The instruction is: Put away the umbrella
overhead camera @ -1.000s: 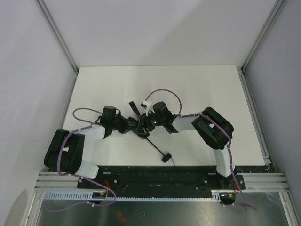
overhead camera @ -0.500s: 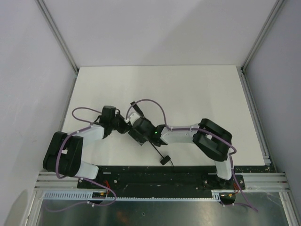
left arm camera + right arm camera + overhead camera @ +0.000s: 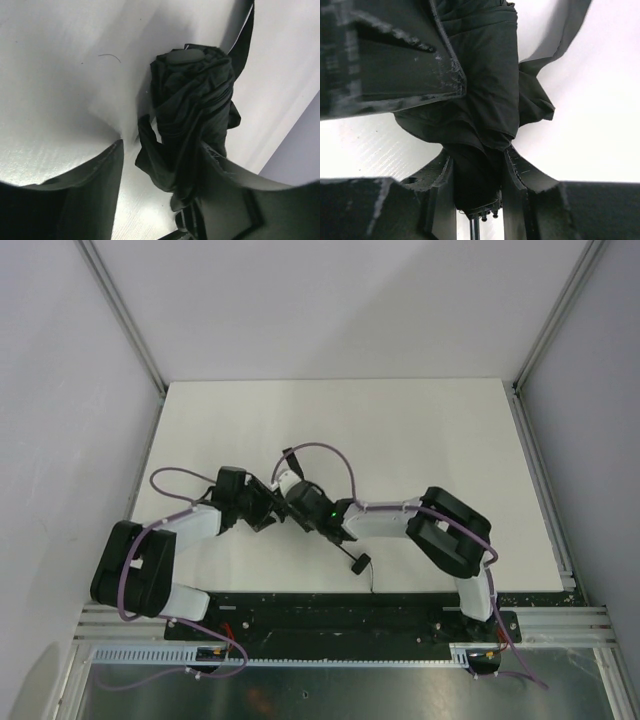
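Umbrella (image 3: 192,95) lies furled in a loose bundle on the white counter (image 3: 420,430), left of the counter's middle. Its small handle (image 3: 360,563) sticks out on the slim shaft toward the counter's near edge. Right tool (image 3: 477,157) is clamped narrow on the bunched fabric at the shaft end, cloth squeezed between both sides. Left tool (image 3: 162,155) sits wide around the bundle further along: fabric leans on one finger (image 3: 235,195), and bare counter shows before the other finger (image 3: 95,190). Dark band (image 3: 245,40) trails past the cap, probably the closing strap; the view is too tight to be sure.
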{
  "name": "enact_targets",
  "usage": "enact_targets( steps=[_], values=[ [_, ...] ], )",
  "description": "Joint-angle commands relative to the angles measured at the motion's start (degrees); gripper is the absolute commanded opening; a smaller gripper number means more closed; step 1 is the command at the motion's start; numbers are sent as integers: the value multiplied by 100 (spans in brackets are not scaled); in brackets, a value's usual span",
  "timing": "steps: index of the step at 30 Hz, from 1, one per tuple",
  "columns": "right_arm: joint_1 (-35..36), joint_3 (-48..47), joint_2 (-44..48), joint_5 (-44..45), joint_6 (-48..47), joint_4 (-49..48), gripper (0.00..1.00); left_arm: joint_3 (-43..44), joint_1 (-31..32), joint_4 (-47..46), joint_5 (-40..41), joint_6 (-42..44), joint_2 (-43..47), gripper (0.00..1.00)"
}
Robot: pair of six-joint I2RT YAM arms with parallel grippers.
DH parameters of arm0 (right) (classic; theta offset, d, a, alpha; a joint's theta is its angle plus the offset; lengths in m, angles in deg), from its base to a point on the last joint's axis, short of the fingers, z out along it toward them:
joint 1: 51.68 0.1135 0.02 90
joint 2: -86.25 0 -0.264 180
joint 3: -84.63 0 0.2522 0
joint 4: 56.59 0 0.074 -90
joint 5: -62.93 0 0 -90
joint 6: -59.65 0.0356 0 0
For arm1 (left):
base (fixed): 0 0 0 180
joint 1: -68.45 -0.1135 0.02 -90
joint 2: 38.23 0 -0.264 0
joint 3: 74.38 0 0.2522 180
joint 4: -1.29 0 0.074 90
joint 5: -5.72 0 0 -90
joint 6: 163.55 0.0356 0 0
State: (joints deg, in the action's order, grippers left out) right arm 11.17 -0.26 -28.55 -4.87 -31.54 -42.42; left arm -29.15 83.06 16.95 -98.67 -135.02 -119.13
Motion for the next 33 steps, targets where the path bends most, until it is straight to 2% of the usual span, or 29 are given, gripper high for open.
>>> enact_targets(
  steps=[1, 4, 6, 9, 13, 15, 17, 21, 24, 28, 31, 33],
  values=[
    [-686, 500, -253, -3319, 794, -866, 0, -179, 166, 875, 128, 468, -169, 68],
    [-1042, 622, -414, -4709, 1231, -1324, 0, -151, 189, 779, 159, 540, -290, 77],
    [-1210, 663, -570, -5479, 1515, -1609, 0, -130, 213, 692, 159, 553, -399, 79],
    [-1421, 716, -837, -6451, 2088, -2087, 0, -105, 260, 509, 139, 560, -550, 80],
    [-1666, 856, -1190, -7308, 3310, -3162, 0, -117, 315, 400, 144, 539, -738, 76],
    [-1793, 998, -1353, -7557, 4052, -3945, 0, -161, 317, 354, 186, 557, -786, 69],
    [-1899, 1076, -1477, -7669, 4556, -4420, 0, -225, 319, 318, 210, 571, -815, 56],
    [-1955, 1148, -1515, -7709, 4849, -4647, 0, -312, 321, 241, 182, 576, -903, 26],
    [-1939, 1159, -1297, -7465, 4597, -4211, 2, -342, 322, 204, 147, 563, -965, 7],
    [-1929, 1155, -672, -6673, 3786, -2981, 36, -393, 317, 186, 142, 524, -948, 0],
    [-1769, 1153, 13, -5557, 3015, -1989, 75, -434, 319, 192, 120, 500, -900, 0],
    [-1568, 1139, 427, -4810, 2608, -1547, 92, -460, 320, 192, 103, 479, -861, 0]
  ],
)
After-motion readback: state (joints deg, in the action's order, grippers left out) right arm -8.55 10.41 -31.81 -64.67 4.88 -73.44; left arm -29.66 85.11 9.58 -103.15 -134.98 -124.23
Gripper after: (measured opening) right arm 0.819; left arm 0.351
